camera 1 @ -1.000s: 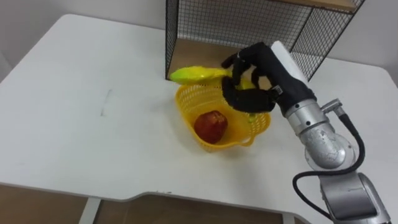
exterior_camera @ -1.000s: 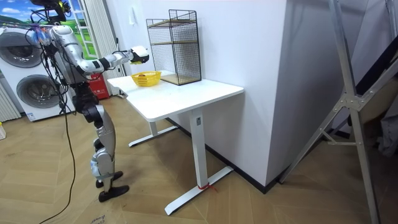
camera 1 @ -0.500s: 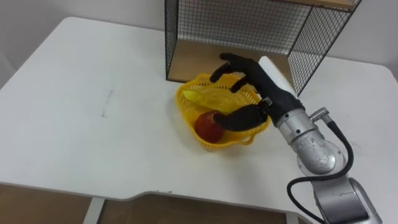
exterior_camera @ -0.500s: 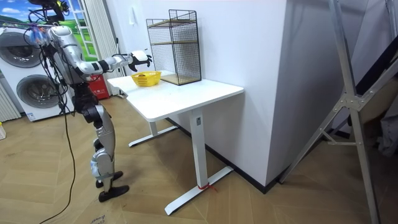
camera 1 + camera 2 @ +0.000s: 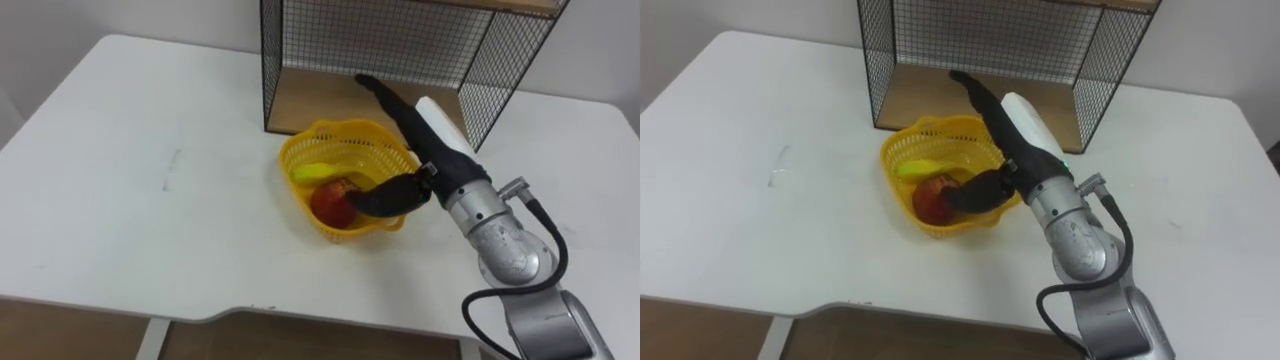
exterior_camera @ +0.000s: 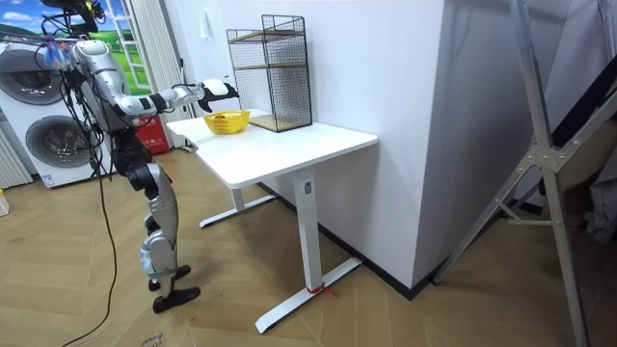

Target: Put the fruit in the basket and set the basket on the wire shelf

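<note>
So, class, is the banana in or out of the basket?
In: the banana lies inside the yellow basket, beside the apple.

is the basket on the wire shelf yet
No, the yellow basket sits on the white table in front of the wire shelf.

Both eye views look down closely on the yellow plastic basket point(image 5: 335, 228) and white surface point(image 5: 120, 200); the distant room view shares them.

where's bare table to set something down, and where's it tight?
Bare: table left of the basket out to the left edge, and the front strip between basket and near edge. Also the right corner past the wire shelf. Tight: basket sits at the shelf mouth, right robot hand over its right side.
</note>
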Available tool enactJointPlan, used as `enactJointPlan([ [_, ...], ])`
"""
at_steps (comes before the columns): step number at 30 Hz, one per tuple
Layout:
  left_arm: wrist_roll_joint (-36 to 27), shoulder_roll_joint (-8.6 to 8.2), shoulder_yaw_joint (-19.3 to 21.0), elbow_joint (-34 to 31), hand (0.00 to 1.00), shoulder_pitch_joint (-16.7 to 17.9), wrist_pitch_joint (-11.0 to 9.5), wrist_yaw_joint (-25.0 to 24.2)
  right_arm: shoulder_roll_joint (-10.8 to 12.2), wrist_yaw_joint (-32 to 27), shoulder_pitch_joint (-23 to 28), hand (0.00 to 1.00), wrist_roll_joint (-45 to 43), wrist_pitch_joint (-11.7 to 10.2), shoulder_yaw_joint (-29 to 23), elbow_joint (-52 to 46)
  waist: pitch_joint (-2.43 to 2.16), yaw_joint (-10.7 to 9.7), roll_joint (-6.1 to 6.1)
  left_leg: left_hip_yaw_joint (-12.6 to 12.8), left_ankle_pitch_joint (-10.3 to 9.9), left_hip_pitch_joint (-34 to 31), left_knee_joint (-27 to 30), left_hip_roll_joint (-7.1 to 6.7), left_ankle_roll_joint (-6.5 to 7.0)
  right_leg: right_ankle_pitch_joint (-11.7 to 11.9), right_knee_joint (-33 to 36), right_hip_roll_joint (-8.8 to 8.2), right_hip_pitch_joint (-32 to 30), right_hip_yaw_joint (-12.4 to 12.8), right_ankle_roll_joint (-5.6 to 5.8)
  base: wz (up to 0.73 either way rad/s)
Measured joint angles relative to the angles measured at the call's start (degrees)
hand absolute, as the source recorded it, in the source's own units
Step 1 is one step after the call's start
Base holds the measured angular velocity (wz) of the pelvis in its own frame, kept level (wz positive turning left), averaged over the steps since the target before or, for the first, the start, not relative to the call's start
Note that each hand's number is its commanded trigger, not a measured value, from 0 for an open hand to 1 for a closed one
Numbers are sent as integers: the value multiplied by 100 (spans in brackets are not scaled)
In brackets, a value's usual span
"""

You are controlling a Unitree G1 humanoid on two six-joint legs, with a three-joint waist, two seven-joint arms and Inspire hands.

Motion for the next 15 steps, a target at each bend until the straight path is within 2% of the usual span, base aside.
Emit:
enactJointPlan([
  [5,-52,-2,22,36,0,53,-2,64,1,-35,6,0,312,-4,-69,0,-5,-15,-9,-5,1,9,12,-2,1,0,-7,-8,14,27,0,0],
  [11,-300,-25,67,202,0,111,-32,319,-4,-240,6,0,1556,-16,-373,-57,48,-15,80,-2,1,2,12,2,1,0,-7,-25,-1,38,0,-1],
  [15,-480,-104,305,354,0,242,-118,382,-2,-461,10,0,2357,-78,-719,-59,28,-68,143,1,0,-2,-1,7,0,0,-14,-29,-2,-12,0,0],
])
